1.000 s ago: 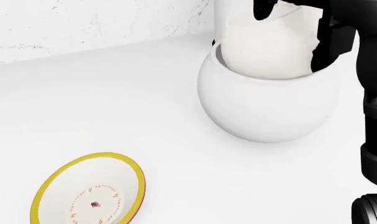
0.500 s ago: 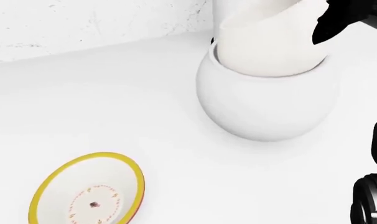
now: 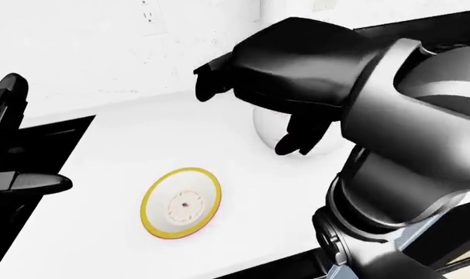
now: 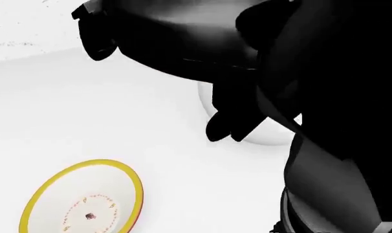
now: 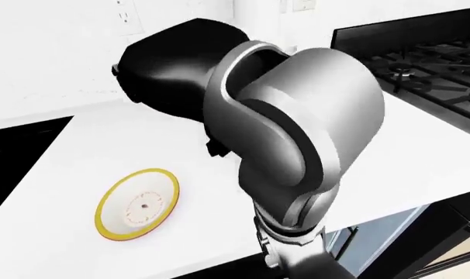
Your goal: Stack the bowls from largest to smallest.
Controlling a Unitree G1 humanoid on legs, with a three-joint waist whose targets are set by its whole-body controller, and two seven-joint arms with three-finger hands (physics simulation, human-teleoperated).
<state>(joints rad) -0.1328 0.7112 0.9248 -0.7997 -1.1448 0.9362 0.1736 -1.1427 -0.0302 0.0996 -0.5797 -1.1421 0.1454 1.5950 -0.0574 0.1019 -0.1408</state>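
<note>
Left-eye view gives the clearest look at the right robot hand [image 3: 250, 93]: it hangs over the white bench [image 3: 103, 174] with its dark fingers [image 3: 297, 136] spread and drooping, nothing between them, so it is empty and well open. Directly beneath and partly hidden by it sits the large white bowl [image 3: 264, 125], only a sliver of its rounded wall showing at the hand's lower edge; another bowl sits inside it, as the earlier pictures show. Lower left of the hand, well apart from the white bowl, the yellow-rimmed bowl [image 3: 182, 202] rests on the bench, tipped so its pale inside with a small printed ring faces the cameras. At the left edge the left robot hand [image 3: 10, 145] shows as a dark shape over a black inset surface; how far it is open I cannot tell.

Judging by its look, the yellow-rimmed bowl is stiff, glazed ware: light for its width, slick under the fingertips and liable to chip if dropped. It is shallow, so a pinch across the thin rim, one finger inside and the others under the outer wall, seems the surest hold; its raised upper edge is the part easiest to reach. The white bowl looks deeper, heavier and steadier.
</note>
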